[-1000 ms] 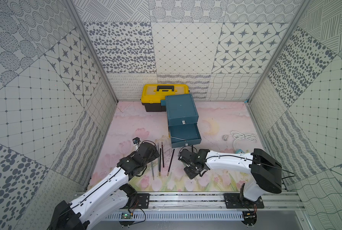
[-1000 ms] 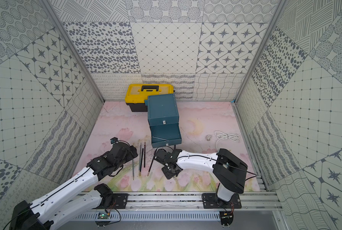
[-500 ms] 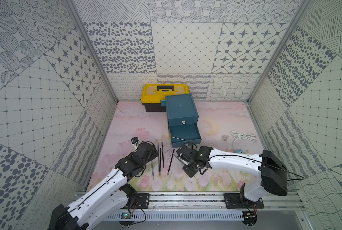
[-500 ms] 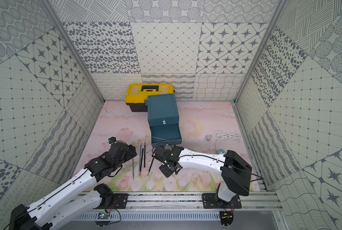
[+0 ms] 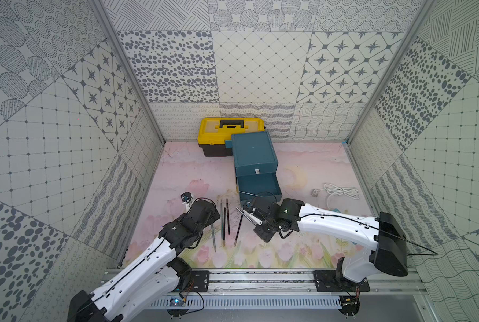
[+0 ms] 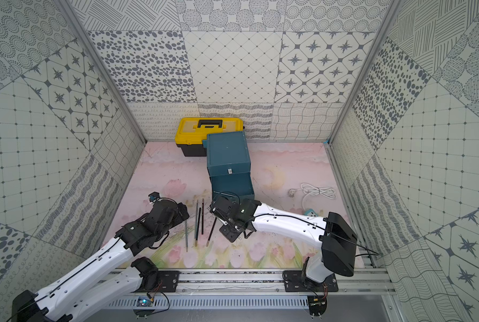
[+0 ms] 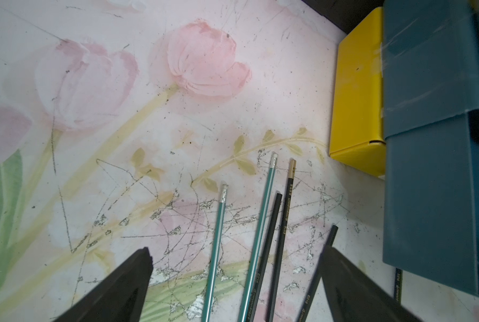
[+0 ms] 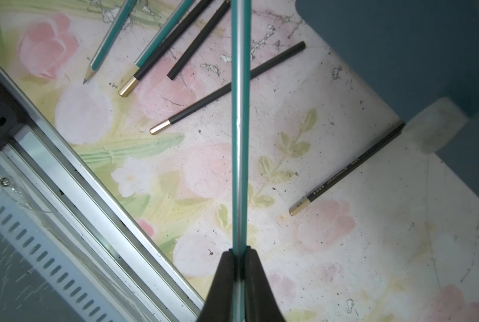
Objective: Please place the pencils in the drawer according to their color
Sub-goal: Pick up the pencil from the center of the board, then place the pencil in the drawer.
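R gripper (image 8: 239, 251) is pinched tight on a green-and-silver pencil (image 8: 239, 125), mid frame in both top views, just below the teal drawer box (image 5: 253, 156). One teal drawer (image 5: 260, 185) is pulled out. L gripper (image 7: 237, 249) has its jaws wide apart over the loose pencils (image 5: 224, 223) lying on the pink mat (image 5: 302, 245), lower mid. Yellow toolbox (image 5: 227, 131) sits behind the box.

This is a robot test cell in a laboratory. Patterned grey-and-white wall panels (image 5: 260, 69) close three sides. The bench (image 5: 193, 172) has a printed flower sheet. The left arm (image 5: 149, 259) and right arm (image 5: 338, 225) stand on an aluminium rail (image 5: 260, 276) at the near edge.
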You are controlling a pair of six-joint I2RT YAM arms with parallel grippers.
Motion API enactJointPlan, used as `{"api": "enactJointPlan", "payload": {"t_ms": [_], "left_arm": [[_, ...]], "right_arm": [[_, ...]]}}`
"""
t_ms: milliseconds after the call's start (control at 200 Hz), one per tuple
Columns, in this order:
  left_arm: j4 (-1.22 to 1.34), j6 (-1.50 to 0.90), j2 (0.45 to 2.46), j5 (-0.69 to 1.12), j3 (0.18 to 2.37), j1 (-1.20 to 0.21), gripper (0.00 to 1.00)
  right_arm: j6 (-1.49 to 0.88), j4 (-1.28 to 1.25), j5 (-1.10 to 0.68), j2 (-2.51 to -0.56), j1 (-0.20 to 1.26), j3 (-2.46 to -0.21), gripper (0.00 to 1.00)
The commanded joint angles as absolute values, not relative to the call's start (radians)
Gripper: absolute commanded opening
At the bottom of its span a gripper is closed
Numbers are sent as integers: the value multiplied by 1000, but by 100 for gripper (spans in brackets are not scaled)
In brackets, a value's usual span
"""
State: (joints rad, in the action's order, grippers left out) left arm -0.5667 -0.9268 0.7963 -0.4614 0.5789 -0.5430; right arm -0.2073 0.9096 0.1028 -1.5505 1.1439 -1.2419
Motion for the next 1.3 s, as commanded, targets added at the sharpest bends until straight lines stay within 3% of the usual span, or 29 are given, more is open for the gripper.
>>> {"api": "enactJointPlan", "payload": {"t_ms": [0,470,796,1296], "left_arm": [[-597,-914,786,-503,588,-538,99],[-575,-912,764,-488,570,-538,99],[-526,-913,771,-448,547,-538,99],[-511,-910,772,-437,547,-538,99]], "right_arm": [[-148,918,147,-1520,1144,-1302,0],[7,930,227,-1494,1036,-1446,0],[209,911,183,-1532,895,-1523,0],[379,839,108,-1613,791,-1517,0]]}}
